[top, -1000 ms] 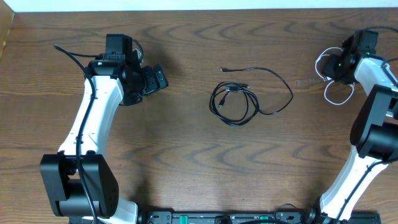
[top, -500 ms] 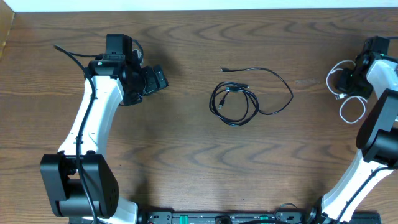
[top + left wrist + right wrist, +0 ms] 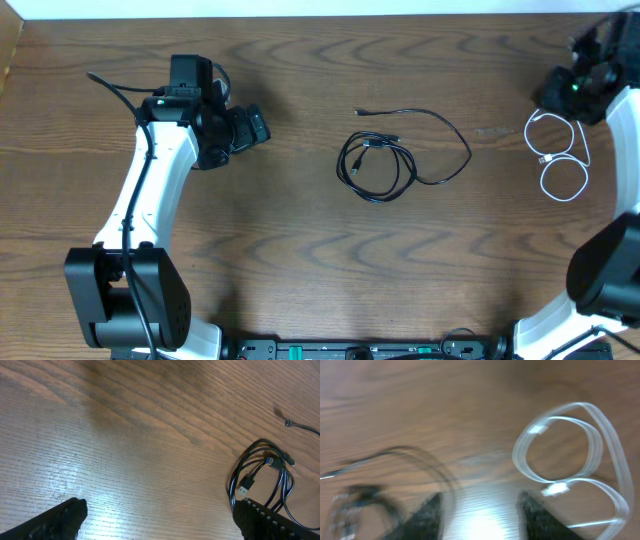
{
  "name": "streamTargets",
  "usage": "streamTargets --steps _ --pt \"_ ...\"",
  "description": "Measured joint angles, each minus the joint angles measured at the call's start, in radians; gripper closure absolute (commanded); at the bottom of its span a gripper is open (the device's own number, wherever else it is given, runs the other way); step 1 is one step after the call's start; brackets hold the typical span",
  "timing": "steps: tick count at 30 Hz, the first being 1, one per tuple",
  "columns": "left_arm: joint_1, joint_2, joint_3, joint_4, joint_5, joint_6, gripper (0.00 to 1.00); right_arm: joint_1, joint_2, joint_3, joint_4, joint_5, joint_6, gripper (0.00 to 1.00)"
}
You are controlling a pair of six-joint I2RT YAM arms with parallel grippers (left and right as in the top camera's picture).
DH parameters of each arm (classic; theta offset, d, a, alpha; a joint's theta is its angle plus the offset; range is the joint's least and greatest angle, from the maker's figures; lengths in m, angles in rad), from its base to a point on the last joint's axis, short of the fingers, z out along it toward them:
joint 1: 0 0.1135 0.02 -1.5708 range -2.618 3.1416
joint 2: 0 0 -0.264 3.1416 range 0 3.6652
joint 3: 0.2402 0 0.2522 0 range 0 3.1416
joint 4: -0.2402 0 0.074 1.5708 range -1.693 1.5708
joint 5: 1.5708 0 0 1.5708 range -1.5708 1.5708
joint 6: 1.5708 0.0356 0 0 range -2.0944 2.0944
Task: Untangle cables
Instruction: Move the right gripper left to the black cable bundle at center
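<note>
At table centre in the overhead view: thin black cable with small plug ends (image 3: 378, 168), coiled in a few loops, one tail arcing out toward 3 o'clock and back up to a free plug at 12 o'clock of the coil. Short white cable with small plugs (image 3: 546, 160) lies well apart from it at the 3 o'clock edge of the brown wood-grain table (image 3: 300, 240), in two stacked loops. No crossing between the two.

Left gripper (image 3: 250, 125) sits at 9 o'clock of the black coil, not touching it. Overhead doesn't show its jaw gap. The left wrist view does: left gripper (image 3: 160, 525) has its fingers (image 3: 60, 520) spread wide with only bare wood between, black coil (image 3: 260, 475) at 3 o'clock of frame.

Right gripper (image 3: 562, 90) is just off the white loops at their 12 o'clock, and the arm is cut by the frame edge. Right wrist view is motion-blurred: right gripper (image 3: 480, 515) fingers are apart with nothing between them, white cable (image 3: 554, 490) flat on the wood at 2 o'clock, black cable (image 3: 420, 455) a smear at 9 o'clock. Plug types unreadable in this view.

Versus one second ago: white cable was bunched at the right gripper, now it's released and lying on the table, slightly further toward 3 o'clock, and the gripper has backed off toward 1 o'clock. Black cable and left arm unchanged.
</note>
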Motion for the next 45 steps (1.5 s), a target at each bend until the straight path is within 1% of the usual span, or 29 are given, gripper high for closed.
streamTargets --steps 2,4,5,6,7,13,18,21,23,25,26,28,29,31,34,37,39,40,42,45 --pt "0.000 0.000 0.000 0.000 0.000 0.000 0.02 0.035 -0.001 0.002 -0.001 -0.038 -0.003 0.44" --pt "0.000 0.000 0.000 0.000 0.000 0.000 0.02 0.068 0.009 -0.007 0.000 -0.073 0.000 0.43" --pt "0.000 0.000 0.000 0.000 0.000 0.000 0.02 0.084 0.014 -0.016 -0.001 -0.089 0.008 0.48" --pt "0.000 0.000 0.000 0.000 0.000 0.000 0.02 0.098 0.019 -0.026 -0.002 -0.104 0.016 0.57" --pt "0.000 0.000 0.000 0.000 0.000 0.000 0.02 0.113 0.022 -0.039 -0.005 -0.116 0.032 0.61" --pt "0.000 0.000 0.000 0.000 0.000 0.000 0.02 0.181 0.023 -0.144 -0.003 -0.153 0.257 0.59" --pt "0.000 0.000 0.000 -0.001 0.000 0.000 0.02 0.231 0.023 -0.297 -0.004 -0.149 0.496 0.59" --pt "0.000 0.000 0.000 0.000 0.000 0.000 0.02 0.260 0.023 -0.393 0.000 -0.140 0.665 0.55" --pt "0.000 0.000 0.000 0.000 0.000 0.000 0.02 0.279 0.023 -0.460 0.029 -0.118 0.781 0.54" --pt "0.000 0.000 0.000 -0.001 0.000 0.000 0.02 0.298 0.023 -0.524 0.098 -0.094 0.879 0.55" --pt "0.000 0.000 0.000 0.000 0.000 0.000 0.02 0.306 0.023 -0.547 0.137 -0.087 0.909 0.59" --pt "0.000 0.000 0.000 0.000 0.000 0.000 0.02 0.324 0.024 -0.594 0.228 -0.074 0.964 0.72" --pt "0.000 0.000 0.000 -0.001 0.000 0.000 0.02 0.331 0.015 -0.608 0.275 -0.071 0.983 0.99" --pt "0.000 0.000 0.000 -0.001 0.000 0.000 0.02 0.346 0.010 -0.632 0.376 -0.056 1.013 0.99" --pt "0.000 0.000 0.000 -0.001 0.000 0.000 0.02 0.359 0.010 -0.654 0.456 -0.061 1.009 0.99" --pt "0.000 0.001 0.000 -0.001 0.000 0.000 0.02 0.364 0.012 -0.668 0.565 -0.124 0.906 0.99" --pt "0.000 0.001 0.000 0.000 0.000 0.000 0.02 0.364 0.011 -0.675 0.672 -0.225 0.820 0.99" --pt "0.000 0.001 0.000 0.000 0.000 0.000 0.02 0.364 0.011 -0.677 0.752 -0.290 0.774 0.99" --pt "0.000 0.001 0.000 0.000 0.000 0.000 0.02 0.365 0.000 -0.676 0.894 -0.396 0.717 0.99" --pt "0.000 0.001 0.000 0.000 0.000 0.000 0.02 0.372 -0.044 -0.678 1.067 -0.513 0.672 0.99"
